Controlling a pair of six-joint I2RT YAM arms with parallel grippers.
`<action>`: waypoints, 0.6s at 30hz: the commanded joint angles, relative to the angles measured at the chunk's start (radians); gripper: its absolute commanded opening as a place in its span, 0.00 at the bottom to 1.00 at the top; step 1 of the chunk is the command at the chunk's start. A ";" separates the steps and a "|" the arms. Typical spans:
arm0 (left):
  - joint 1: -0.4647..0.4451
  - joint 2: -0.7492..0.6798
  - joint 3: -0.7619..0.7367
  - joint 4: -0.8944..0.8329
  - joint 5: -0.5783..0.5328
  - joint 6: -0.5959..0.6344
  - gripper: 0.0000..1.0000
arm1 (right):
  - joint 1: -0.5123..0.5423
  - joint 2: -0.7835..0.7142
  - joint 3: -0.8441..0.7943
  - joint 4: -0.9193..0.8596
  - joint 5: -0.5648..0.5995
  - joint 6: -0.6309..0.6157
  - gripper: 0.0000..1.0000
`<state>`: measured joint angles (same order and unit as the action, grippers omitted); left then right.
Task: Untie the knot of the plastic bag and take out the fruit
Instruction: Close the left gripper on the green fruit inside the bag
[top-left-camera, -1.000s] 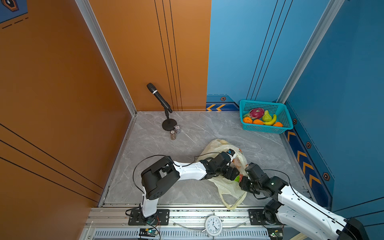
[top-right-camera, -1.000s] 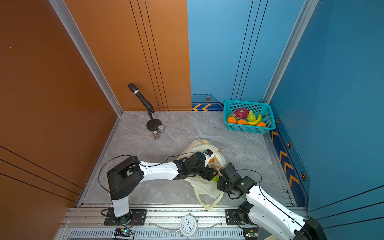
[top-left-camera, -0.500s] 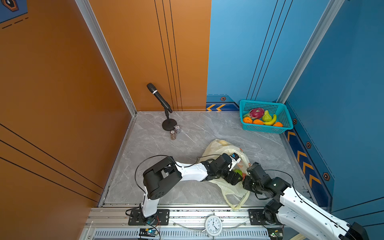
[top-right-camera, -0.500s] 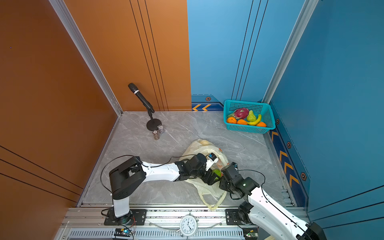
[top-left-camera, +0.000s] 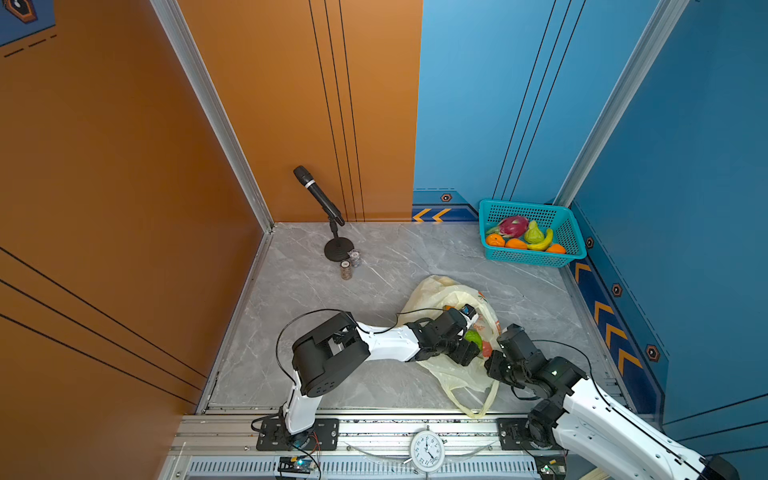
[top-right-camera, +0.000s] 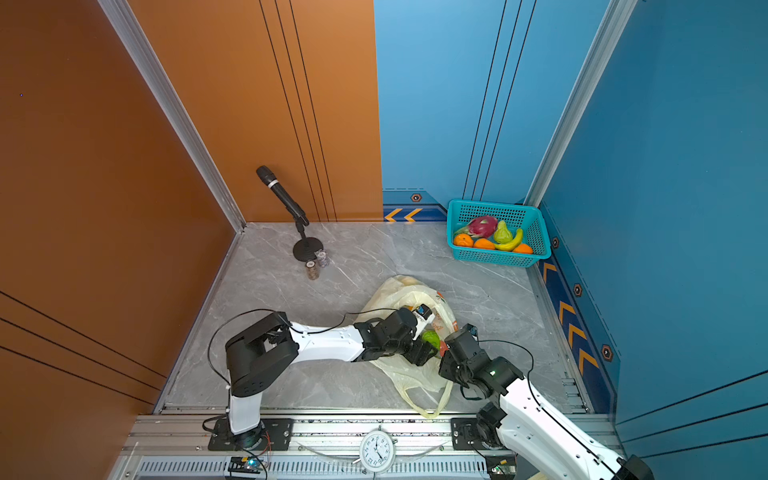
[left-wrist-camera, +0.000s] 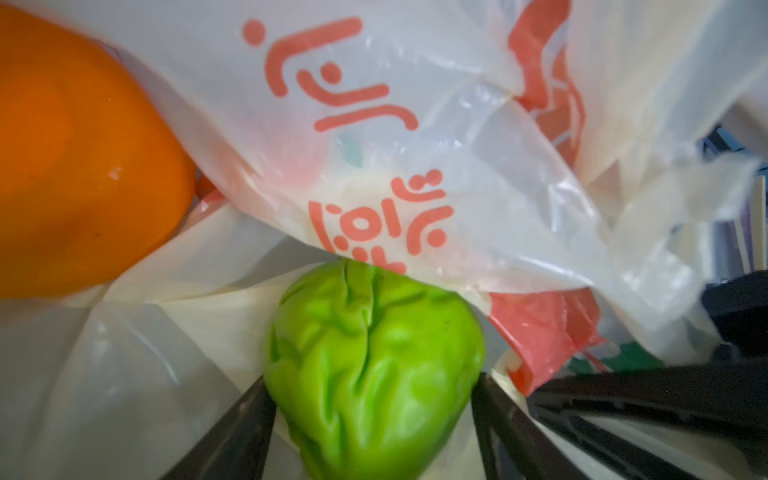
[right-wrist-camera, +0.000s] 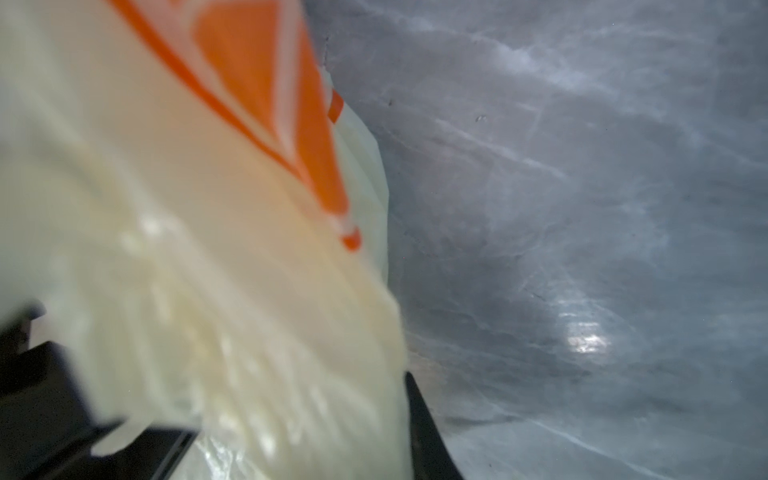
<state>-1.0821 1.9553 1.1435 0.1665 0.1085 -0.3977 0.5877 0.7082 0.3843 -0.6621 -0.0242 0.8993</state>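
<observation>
**A:** Why do the left fingers (left-wrist-camera: 245, 432) stand so wide?

**B:** They straddle the green fruit (left-wrist-camera: 374, 353), a waxy, furrowed, pear-shaped body, at the mouth of the plastic bag (top-left-camera: 440, 295); a smooth orange (left-wrist-camera: 75, 158) lies just inside that mouth.

**A:** And the right fingers (right-wrist-camera: 428, 436)?

**B:** Nearly closed, pinching bunched film at the bag's edge, presumably to hold the mouth up and open; the film is thin, translucent, crinkled; no knot is discernible; the handle loop (top-left-camera: 476, 414) trails slack from the bag over the counter (top-left-camera: 374, 270).

Left end effector (top-right-camera: 430, 351) straddles green fruit (top-right-camera: 431, 338) in crumpled plastic bag (top-right-camera: 397, 296).
</observation>
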 joint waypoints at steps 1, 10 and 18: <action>-0.006 -0.001 0.055 -0.018 -0.031 0.020 0.83 | -0.003 -0.009 -0.019 0.006 -0.031 0.012 0.22; -0.005 0.031 0.107 -0.083 -0.070 0.016 0.71 | -0.004 -0.031 -0.013 -0.013 -0.022 0.012 0.22; -0.012 0.041 0.123 -0.172 -0.005 0.081 0.83 | -0.005 -0.016 -0.004 -0.009 -0.021 0.007 0.22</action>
<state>-1.0821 1.9697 1.2469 0.0715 0.0818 -0.3546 0.5877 0.6891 0.3782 -0.6621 -0.0490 0.8993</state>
